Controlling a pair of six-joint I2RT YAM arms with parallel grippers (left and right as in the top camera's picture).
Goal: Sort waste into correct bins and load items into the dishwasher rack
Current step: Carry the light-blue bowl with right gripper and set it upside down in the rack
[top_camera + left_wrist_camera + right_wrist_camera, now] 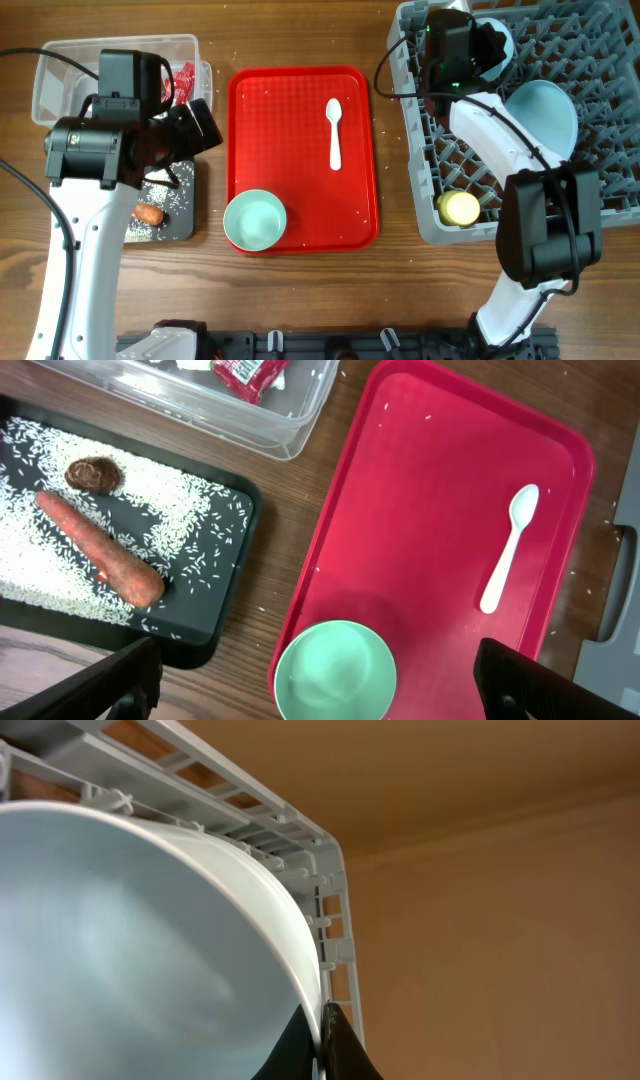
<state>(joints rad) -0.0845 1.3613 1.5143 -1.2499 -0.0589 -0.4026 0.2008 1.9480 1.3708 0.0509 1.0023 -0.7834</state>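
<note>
My left gripper (pixel 200 128) hangs open over the bins. In its wrist view the pale-green bowl (pixel 335 675) lies below and between the spread fingers (pixel 130 680), on the red tray beside the white spoon (pixel 508 550). The black tray (pixel 215 630) holds the carrot (pixel 100 550), a brown lump (pixel 93 475) and scattered rice (pixel 190 510). A red wrapper (pixel 250 372) lies in the clear tub (pixel 290 430). My right gripper (pixel 322 1020) is shut on the rim of the pale-blue plate (pixel 130 940) at the dishwasher rack's (pixel 600 60) far left corner.
The red tray (pixel 300 90) sits between the bins and the rack. In the rack, a light-blue bowl (pixel 545 115) leans among the pegs and a yellow cup (pixel 460 207) stands at the near left corner. Loose rice grains dot the wooden table.
</note>
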